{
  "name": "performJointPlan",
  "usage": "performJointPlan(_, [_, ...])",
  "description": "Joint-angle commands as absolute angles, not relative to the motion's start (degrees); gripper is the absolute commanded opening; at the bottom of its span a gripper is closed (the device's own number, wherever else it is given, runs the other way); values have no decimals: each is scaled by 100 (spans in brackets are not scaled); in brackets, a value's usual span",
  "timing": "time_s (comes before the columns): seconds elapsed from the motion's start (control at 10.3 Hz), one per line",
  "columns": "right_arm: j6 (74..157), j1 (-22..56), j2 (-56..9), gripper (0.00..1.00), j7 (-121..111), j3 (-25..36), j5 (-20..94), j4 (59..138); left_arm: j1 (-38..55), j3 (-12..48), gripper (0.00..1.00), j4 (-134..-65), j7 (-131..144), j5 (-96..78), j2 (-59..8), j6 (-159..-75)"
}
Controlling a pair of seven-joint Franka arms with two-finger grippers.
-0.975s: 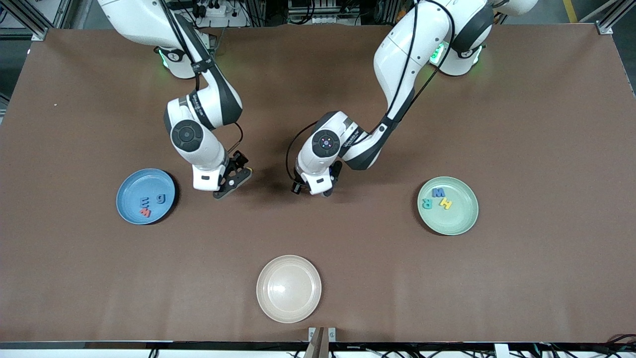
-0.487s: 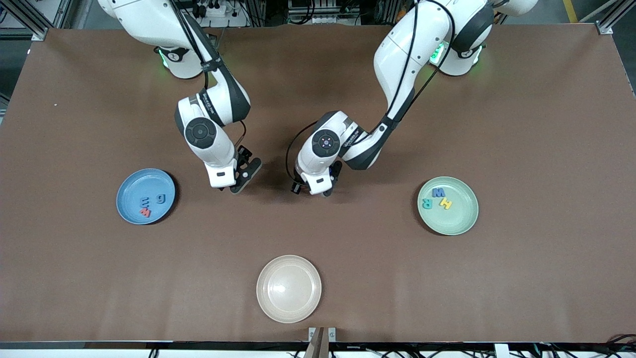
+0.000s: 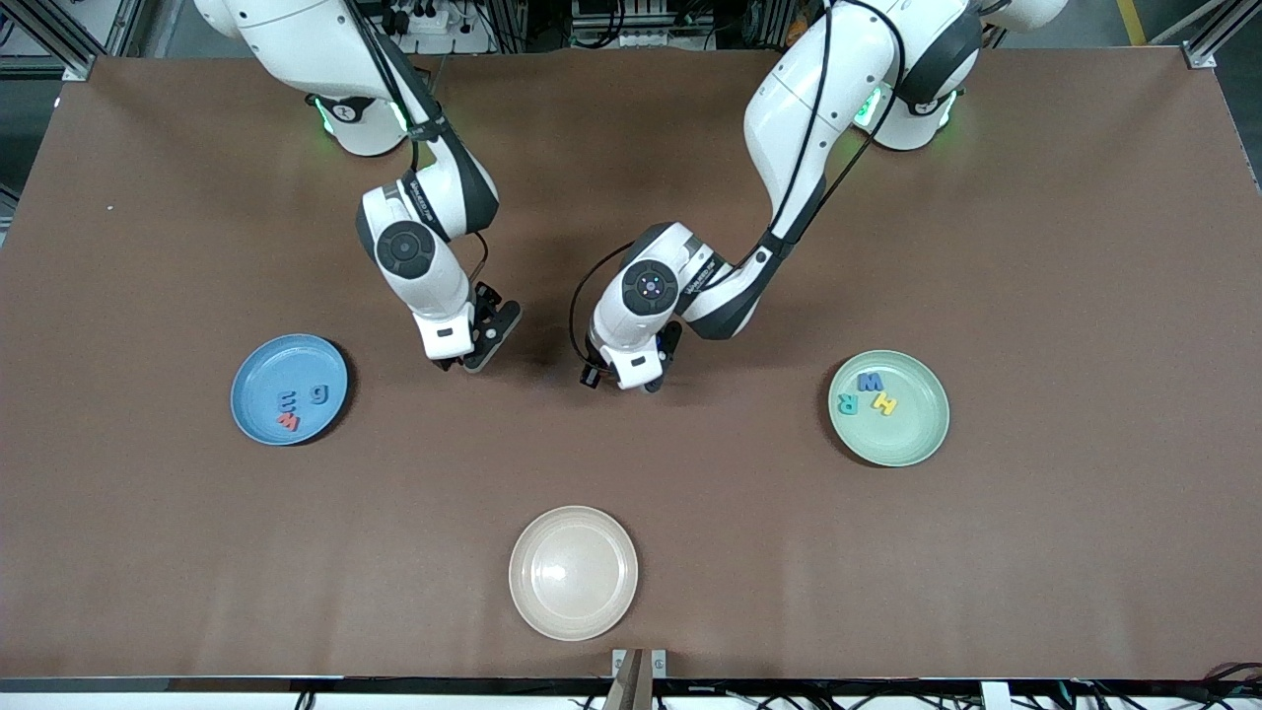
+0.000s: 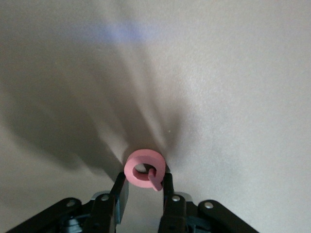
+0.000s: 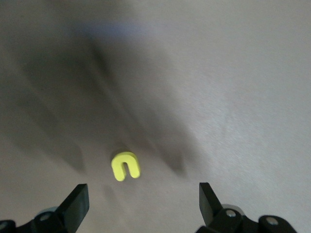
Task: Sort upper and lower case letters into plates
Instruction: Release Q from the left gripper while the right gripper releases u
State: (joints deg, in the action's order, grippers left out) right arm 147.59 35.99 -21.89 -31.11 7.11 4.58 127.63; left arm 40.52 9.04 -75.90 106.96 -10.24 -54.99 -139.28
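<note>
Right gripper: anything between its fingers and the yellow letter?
Nothing: in the right wrist view, bare table separates the open right gripper from the yellow letter.

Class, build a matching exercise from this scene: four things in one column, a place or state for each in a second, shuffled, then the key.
1. pink letter
2. yellow letter
3. blue plate
4. cream plate

A. holds letters
B. lying on the table under the open right end effector
C. holds nothing
D. pinched in the left end effector

Pairs: 1-D, 2-B, 3-A, 4-C

Pink letter (image 4: 144, 168); yellow letter (image 5: 126, 165); brown table (image 3: 1035, 247).
</note>
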Motion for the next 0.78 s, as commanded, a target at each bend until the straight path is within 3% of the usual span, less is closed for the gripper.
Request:
performJointPlan(0.0, [15117,3691,-2205,100,-3164,729,439,12964,3938,870,30,-7576,10477,-1187,-5388,-13537])
performJointPlan(0.68, [15539,3683,-2593,100,-3401,729,448,12858,2920,958,30,-7576,8986,-1230,-4782,-11807])
